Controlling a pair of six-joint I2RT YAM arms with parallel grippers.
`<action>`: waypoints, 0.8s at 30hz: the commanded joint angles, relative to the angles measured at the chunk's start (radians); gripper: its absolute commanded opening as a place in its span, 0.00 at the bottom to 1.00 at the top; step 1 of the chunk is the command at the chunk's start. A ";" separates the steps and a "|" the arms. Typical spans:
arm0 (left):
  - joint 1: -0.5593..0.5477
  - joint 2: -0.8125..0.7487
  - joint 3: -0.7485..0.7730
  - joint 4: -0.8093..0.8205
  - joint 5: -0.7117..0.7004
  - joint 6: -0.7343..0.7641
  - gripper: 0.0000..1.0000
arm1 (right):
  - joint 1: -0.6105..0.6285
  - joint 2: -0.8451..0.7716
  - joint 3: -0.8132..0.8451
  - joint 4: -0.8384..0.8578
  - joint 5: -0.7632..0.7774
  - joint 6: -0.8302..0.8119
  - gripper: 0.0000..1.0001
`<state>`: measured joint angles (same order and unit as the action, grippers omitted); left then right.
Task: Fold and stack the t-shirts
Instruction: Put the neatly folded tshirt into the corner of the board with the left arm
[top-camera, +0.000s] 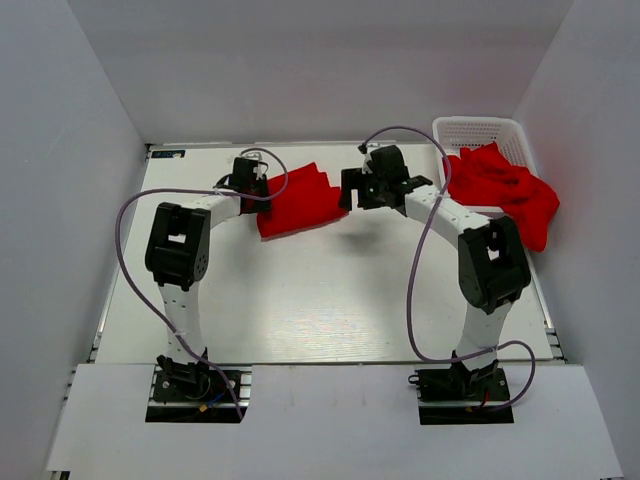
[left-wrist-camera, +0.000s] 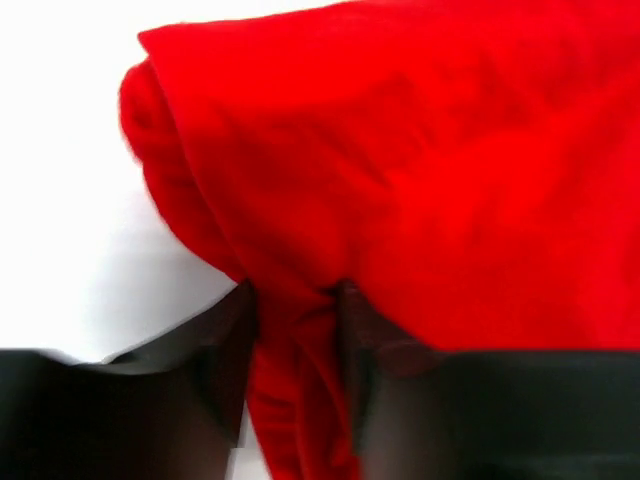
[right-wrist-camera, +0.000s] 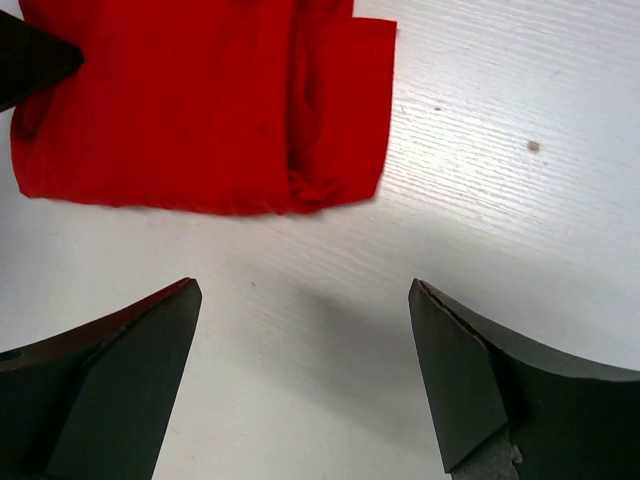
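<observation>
One folded t-shirt lies at the far middle of the white surface. The left tool is closing on a bunch of its cloth at one edge, and the right tool hangs wide open just beside the other edge, holding nothing. A heap of t-shirts sits crumpled in and over the white basket at the far right, so I think the job is near its start: one shirt looks nearly folded, and no stack is made yet.
</observation>
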<state>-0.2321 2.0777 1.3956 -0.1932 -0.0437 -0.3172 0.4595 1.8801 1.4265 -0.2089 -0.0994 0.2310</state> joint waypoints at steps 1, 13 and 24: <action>0.000 0.034 0.020 0.098 0.056 0.101 0.43 | -0.004 -0.076 -0.029 0.029 0.058 0.008 0.90; 0.105 0.183 0.355 -0.023 -0.185 0.335 0.00 | -0.007 -0.127 -0.110 0.029 0.162 0.002 0.90; 0.306 0.324 0.571 -0.023 -0.182 0.524 0.00 | -0.010 -0.076 -0.054 -0.012 0.217 -0.036 0.90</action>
<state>0.0338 2.3890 1.9057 -0.2111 -0.2150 0.1352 0.4526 1.8038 1.3209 -0.2146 0.0837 0.2165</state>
